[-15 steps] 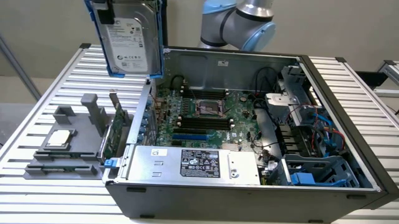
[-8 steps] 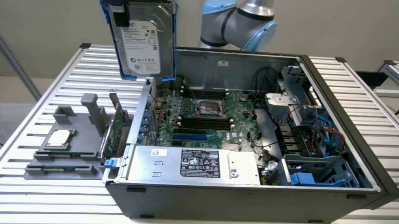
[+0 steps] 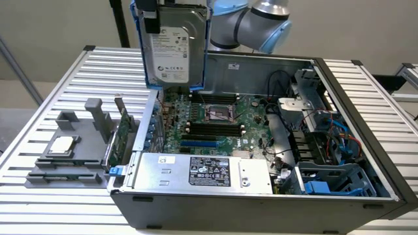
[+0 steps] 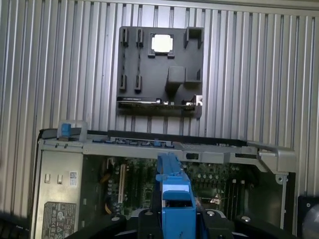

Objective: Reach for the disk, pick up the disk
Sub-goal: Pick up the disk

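Hanging high above the open computer case (image 3: 365,161), the disk (image 3: 173,44) is up in the air, standing on its edge, label facing out. The gripper (image 4: 177,219) is clenched on the disk across its thickness, w/ a black finger (image 3: 149,14) pressed on the flat metal face. It looks like a hard metal block, prob. heavy for its size and smooth, so the flat faces seem the best place to hold. A bump could hurt it. Under the disk, inside the case, sit the green board (image 3: 219,120) and the big grey box (image 3: 202,171). Beside the case, on the table (image 3: 58,78), is a dark tray (image 3: 68,161) w/ a small square chip (image 3: 62,143) on it, well apart from the disk
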